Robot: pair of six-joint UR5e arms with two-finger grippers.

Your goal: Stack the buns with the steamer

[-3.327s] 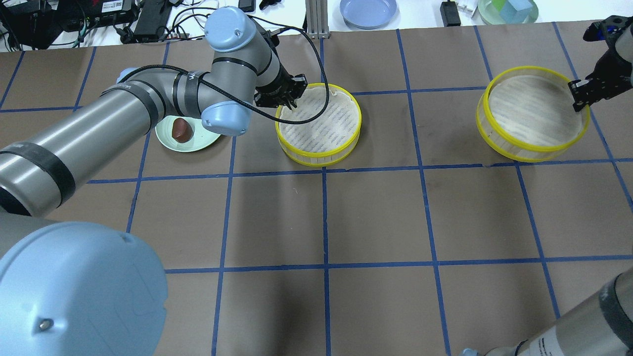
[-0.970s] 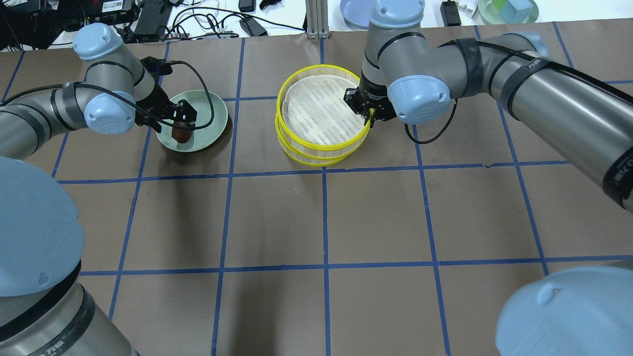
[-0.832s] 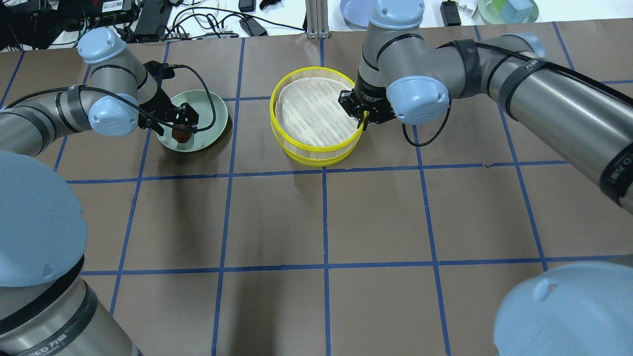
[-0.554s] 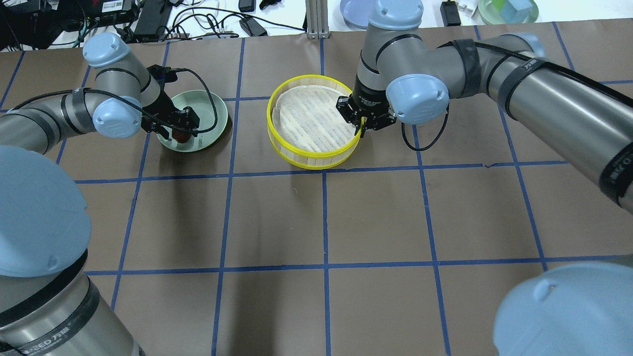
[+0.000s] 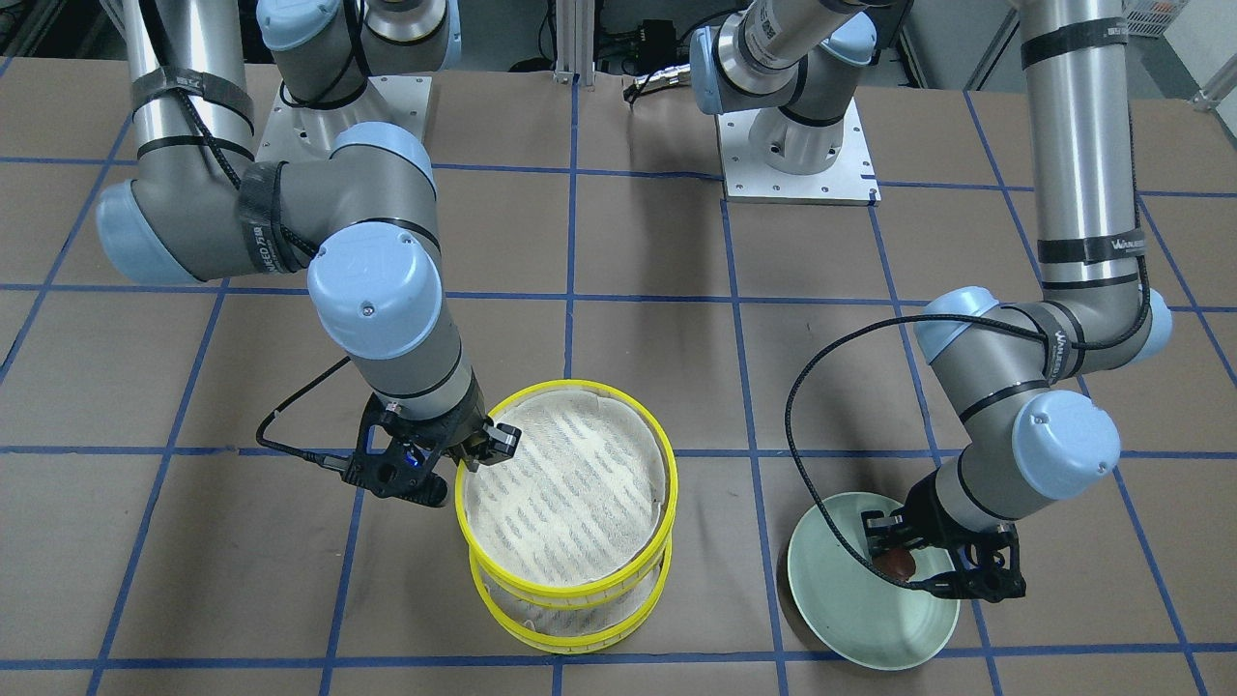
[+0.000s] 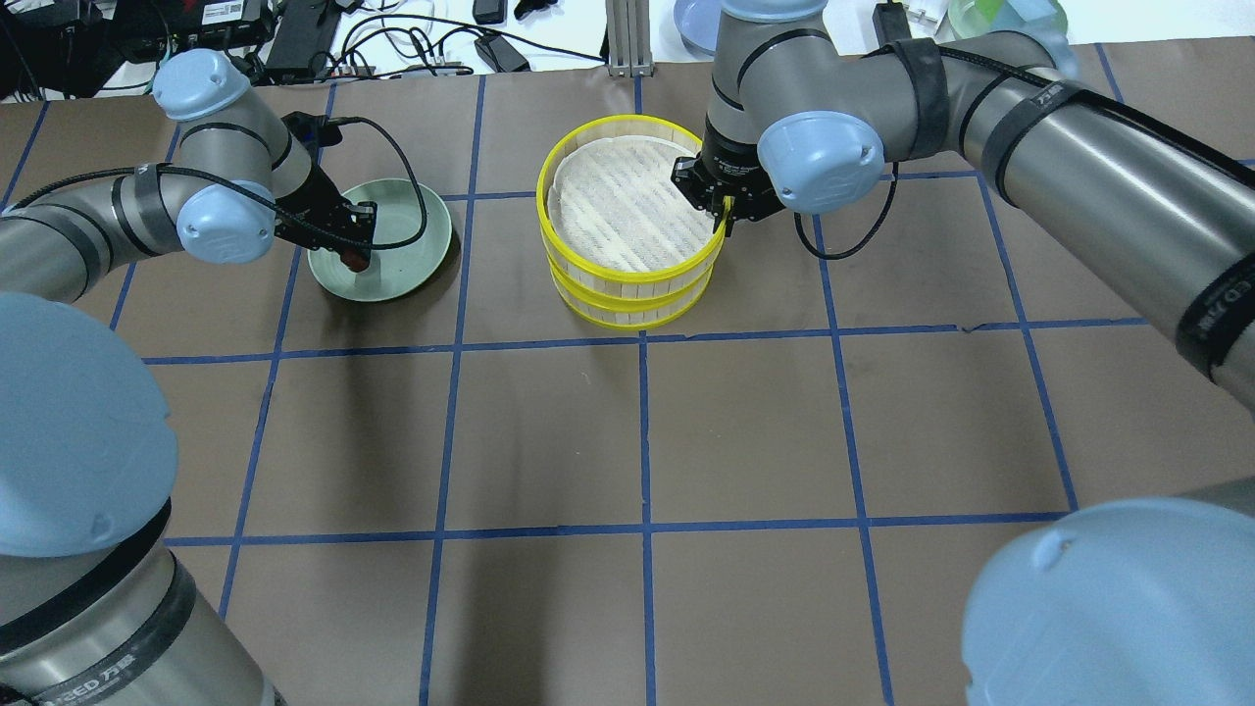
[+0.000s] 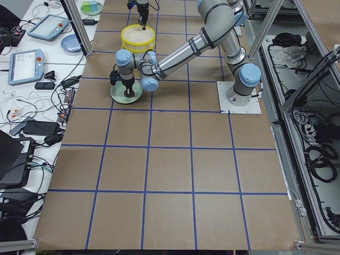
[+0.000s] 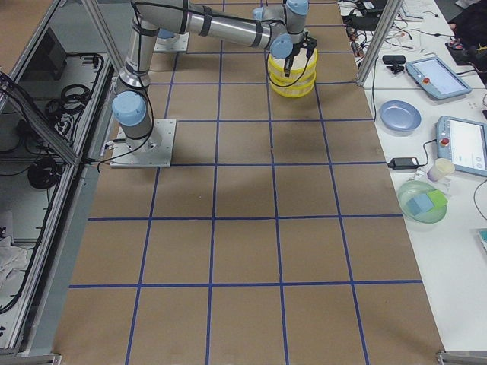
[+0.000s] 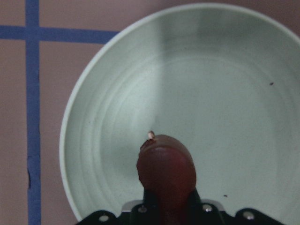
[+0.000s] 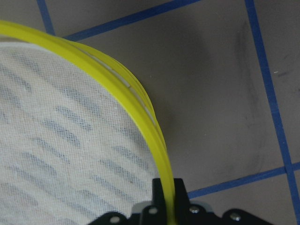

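Note:
Two yellow-rimmed steamer trays stand one over the other at mid-table. My right gripper is shut on the right rim of the upper tray, also seen in the front view and the right wrist view. The upper tray's liner is bare. It covers the lower tray. My left gripper is shut on the dark reddish-brown bun just over the pale green plate. The bun also shows in the front view. The creamy white bun is out of view.
Beyond the table's far edge lie cables, black electronics and a blue plate. A side bench holds the same blue plate, tablets and a green bowl. Both arm bases stand at the near edge.
The right arm brought the second tray from the far right over the first; it now sits higher and offset compared with 0.6 s ago. The left gripper left the tray and closed on the brown bun.

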